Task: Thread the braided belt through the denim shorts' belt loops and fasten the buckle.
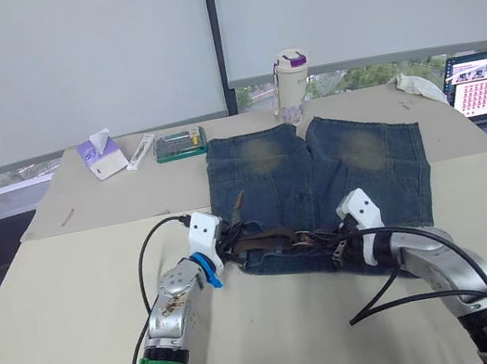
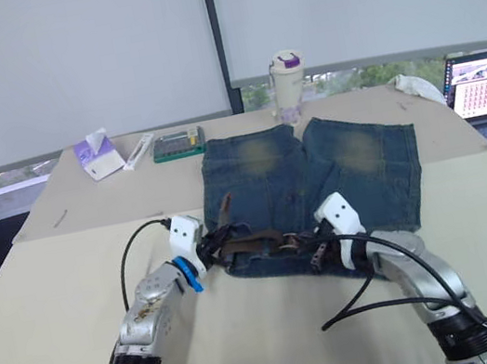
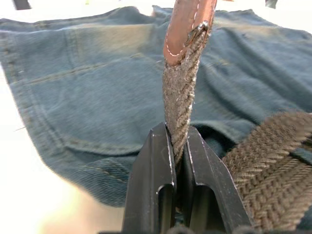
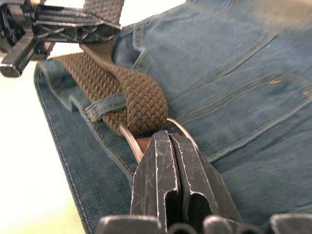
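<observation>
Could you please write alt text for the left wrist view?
The left gripper is shut on the braided belt, whose brown leather-tipped end rises above the fingers. Behind lie the denim shorts, with more belt alongside.

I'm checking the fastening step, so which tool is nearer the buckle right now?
Right. The right tool is shut at the buckle, on the shorts' waistband. The left tool clamps the braided belt near its leather tip, at the waistband's other end.
</observation>
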Motion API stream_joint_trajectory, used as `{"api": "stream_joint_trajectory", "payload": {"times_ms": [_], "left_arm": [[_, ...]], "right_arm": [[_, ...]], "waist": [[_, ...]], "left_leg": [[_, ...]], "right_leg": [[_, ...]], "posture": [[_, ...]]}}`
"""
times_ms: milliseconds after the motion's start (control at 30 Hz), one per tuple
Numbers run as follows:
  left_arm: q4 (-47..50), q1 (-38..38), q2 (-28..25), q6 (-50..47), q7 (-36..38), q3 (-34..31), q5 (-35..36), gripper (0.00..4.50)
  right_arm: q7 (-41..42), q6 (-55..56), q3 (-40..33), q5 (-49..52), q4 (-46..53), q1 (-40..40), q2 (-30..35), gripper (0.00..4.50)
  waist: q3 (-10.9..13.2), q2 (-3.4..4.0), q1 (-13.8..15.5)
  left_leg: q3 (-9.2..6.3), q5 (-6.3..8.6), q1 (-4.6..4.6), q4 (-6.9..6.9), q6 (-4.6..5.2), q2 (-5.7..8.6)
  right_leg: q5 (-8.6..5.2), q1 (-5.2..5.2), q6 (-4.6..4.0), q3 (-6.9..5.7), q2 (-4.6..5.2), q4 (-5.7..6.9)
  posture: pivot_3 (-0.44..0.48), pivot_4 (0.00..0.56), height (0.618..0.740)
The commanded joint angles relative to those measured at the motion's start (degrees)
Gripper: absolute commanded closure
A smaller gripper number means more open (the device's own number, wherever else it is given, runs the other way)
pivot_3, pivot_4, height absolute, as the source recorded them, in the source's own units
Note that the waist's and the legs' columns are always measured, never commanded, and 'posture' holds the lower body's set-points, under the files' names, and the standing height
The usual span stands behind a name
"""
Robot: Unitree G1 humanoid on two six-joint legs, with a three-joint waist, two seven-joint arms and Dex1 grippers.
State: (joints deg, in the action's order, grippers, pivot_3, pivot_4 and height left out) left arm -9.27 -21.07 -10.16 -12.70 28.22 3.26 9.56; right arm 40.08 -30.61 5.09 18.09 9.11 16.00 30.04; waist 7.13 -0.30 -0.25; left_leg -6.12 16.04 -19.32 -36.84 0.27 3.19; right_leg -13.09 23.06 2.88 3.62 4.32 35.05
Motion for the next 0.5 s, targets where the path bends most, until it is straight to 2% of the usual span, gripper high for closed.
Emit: {"api": "stream_joint_trajectory", "payload": {"times_ms": [33, 300, 500], "left_arm": [[0.84, 0.38, -1.05, 0.43, -1.70, -1.01, -1.00, 4.50], [0.29, 0.75, -1.52, 0.73, -2.80, -0.96, -1.16, 4.50], [-0.01, 0.76, -1.51, 0.85, -2.94, -0.65, -1.35, 4.50]], "right_arm": [[0.50, 2.32, 0.78, -1.28, -0.35, 1.98, -0.56, 4.48], [0.78, 1.55, -0.67, 0.19, 0.17, 3.01, -2.34, 4.48], [3.15, 0.51, -2.57, 0.35, 1.38, 0.90, 2.11, 4.48]], "waist": [[0.00, 0.00, -0.21], [-0.01, 0.01, -0.50], [-0.01, 0.01, -0.41]], "left_leg": [[0.00, 0.00, 0.00, 0.00, 0.00, -0.01], [-0.02, 0.00, 0.01, 0.03, 0.00, -0.03], [-0.01, 0.01, -0.01, 0.02, 0.00, 0.01]], "right_leg": [[0.00, 0.00, 0.00, 0.00, -0.01, 0.00], [0.00, 0.02, -0.01, 0.00, -0.01, 0.02], [0.00, 0.01, -0.01, 0.00, 0.03, 0.00]], "posture": [[0.000, 0.150, 0.740], [0.000, 0.150, 0.740], [0.000, 0.150, 0.740]]}}
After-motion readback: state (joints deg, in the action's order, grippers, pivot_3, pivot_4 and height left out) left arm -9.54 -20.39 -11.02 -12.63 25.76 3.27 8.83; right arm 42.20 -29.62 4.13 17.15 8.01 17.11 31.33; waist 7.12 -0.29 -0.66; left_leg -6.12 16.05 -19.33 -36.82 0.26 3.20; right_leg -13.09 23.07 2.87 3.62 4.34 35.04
